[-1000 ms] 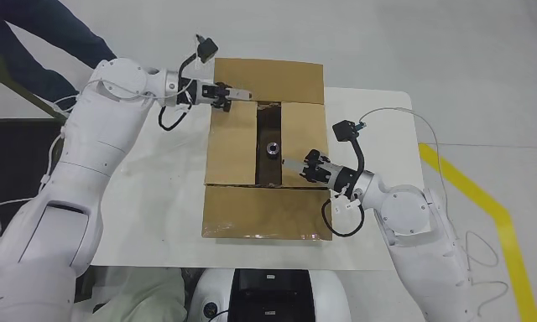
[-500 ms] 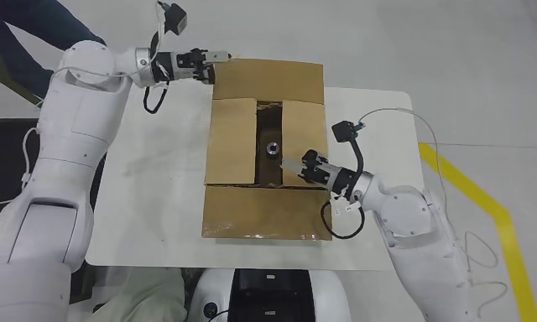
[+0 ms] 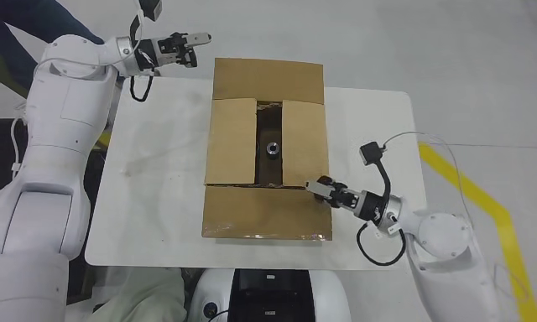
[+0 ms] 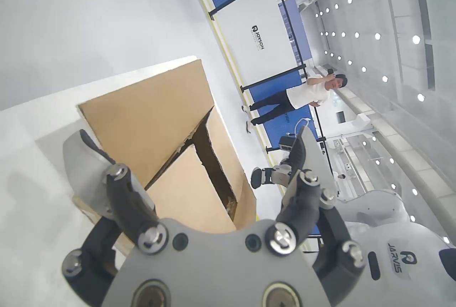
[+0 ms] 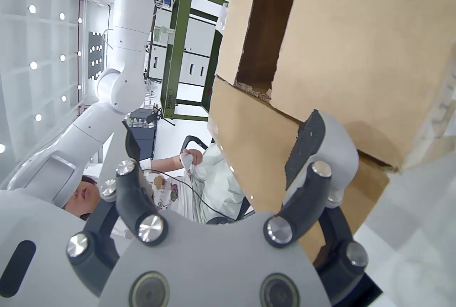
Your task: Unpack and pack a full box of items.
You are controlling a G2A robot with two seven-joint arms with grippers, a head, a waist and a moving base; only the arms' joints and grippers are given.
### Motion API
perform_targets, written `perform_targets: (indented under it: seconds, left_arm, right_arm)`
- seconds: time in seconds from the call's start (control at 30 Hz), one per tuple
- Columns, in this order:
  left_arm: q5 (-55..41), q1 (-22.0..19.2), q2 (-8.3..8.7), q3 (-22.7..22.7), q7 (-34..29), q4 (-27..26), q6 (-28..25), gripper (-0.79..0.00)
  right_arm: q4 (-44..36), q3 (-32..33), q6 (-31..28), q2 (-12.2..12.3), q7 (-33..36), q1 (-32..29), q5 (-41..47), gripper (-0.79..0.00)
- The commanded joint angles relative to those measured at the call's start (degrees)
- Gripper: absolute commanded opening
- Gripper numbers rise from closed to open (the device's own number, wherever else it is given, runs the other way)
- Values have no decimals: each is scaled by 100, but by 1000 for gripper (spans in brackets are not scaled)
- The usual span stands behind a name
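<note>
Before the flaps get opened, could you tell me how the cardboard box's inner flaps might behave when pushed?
The inner flaps lie flat and look stiff, so they would probably hinge at their creases rather than flop. Their torn edges suggest the board may rip if yanked. The cardboard box has a broad base, so tipping seems unlikely.

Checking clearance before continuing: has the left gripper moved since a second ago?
Yes. The left gripper has pulled away from the box, off its far corner.

Left gripper point(image 3: 196, 38), right gripper point(image 3: 313, 186): fingers point(image 4: 302, 148) apart.
</note>
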Motion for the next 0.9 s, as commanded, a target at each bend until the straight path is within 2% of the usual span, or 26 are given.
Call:
perform_targets:
  seconds: [0.0,0.07,0.57,0.87]
  left_arm:
    - [-20,-89,-28,22,42,196,-105,0]
    - [-63,-154,-49,34,18,325,-179,0]
    - [-63,-154,-49,34,18,325,-179,0]
    - [-63,-154,-49,34,18,325,-179,0]
  right_arm:
    - [-31,72,14,20,-3,-121,75,0]
    - [-49,115,22,35,-33,-217,174,0]
    - [-77,135,68,46,-132,-285,294,0]
    - [83,713,171,142,-79,-688,822,0]
